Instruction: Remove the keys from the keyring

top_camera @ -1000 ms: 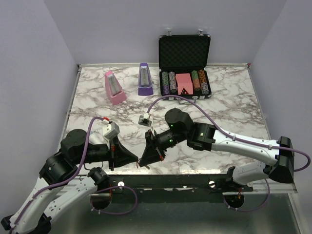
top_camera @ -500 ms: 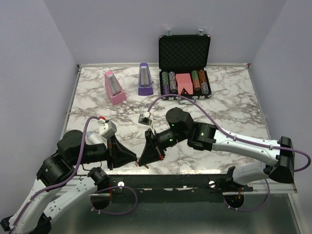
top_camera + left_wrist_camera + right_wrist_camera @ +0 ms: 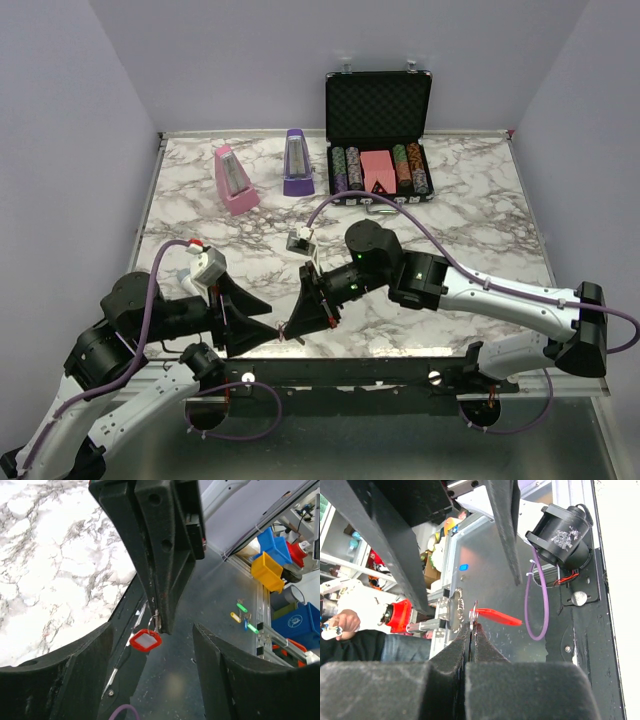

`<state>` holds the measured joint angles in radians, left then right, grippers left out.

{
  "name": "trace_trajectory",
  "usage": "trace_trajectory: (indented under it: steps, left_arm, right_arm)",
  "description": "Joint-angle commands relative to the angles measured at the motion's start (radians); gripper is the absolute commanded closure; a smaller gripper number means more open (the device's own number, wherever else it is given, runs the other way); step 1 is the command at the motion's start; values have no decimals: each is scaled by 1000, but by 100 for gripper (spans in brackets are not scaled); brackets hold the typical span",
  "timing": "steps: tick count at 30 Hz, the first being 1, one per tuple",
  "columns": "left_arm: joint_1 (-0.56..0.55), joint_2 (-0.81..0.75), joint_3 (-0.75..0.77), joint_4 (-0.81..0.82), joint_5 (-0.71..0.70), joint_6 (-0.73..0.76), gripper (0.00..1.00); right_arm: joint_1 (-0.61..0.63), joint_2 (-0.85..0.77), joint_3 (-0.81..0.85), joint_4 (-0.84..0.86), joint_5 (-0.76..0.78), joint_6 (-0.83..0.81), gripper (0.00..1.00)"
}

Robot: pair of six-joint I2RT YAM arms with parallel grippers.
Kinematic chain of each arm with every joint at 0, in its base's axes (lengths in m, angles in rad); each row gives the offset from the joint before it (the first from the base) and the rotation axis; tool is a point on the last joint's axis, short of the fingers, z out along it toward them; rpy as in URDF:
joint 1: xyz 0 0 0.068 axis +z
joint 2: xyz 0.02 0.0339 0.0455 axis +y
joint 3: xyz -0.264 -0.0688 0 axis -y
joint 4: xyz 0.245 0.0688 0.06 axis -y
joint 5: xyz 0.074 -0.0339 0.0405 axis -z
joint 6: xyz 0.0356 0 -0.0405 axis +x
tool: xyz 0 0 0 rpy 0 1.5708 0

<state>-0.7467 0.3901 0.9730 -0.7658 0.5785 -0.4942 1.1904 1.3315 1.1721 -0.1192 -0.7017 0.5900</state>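
The keyring is a small red tag (image 3: pixel 145 640) on a thin metal ring (image 3: pixel 153 622), hanging just past the table's front edge. My right gripper (image 3: pixel 471 623) is shut on the ring, and the red tag (image 3: pixel 498 616) sticks out sideways beyond its tips. A jagged silvery piece (image 3: pixel 454 611) beside the ring may be one of the keys; I cannot tell whether it hangs on the ring. My left gripper (image 3: pixel 152 628) is open, with the tag hanging untouched between its spread fingers. From above, the left gripper (image 3: pixel 268 320) faces the right gripper (image 3: pixel 290 328) tip to tip.
A pink metronome (image 3: pixel 234 180) and a purple metronome (image 3: pixel 297 162) stand at the back left. An open black case (image 3: pixel 378 100) with poker chips sits at the back. A small grey-white camera sits on my right wrist. The marble table's front edge (image 3: pixel 400 352) runs right under both grippers.
My left gripper has opened, letting go at the keyring, and its arm has risen slightly. The right gripper stays shut on the ring, shifted only slightly.
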Motion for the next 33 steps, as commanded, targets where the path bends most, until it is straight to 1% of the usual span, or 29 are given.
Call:
trace_trajectory:
  steps: [1,4,9,16,22,28,33]
  left_arm:
    - [-2,-26,39,16,-17,-18,27]
    - [-2,-28,36,16,-19,-20,28]
    - [-2,-34,18,23,1,-23,31]
    - [-2,-48,-25,79,23,-50,33]
    - [-2,-42,-43,123,40,-73,39]
    - [-2,-31,-51,140,63,-83,50]
    - [-2,-25,-51,123,73,-80,53]
  right_arm:
    - [5,-28,21,24,13,-12,99]
    - [5,-28,23,24,13,-10,99]
    - [6,-34,34,20,10,-10,99]
    - [8,-37,49,19,5,-10,99]
    - [12,-38,52,18,10,-10,99]
    - [12,-41,57,13,19,-15,99]
    - [14,-45,55,6,28,-22,99]
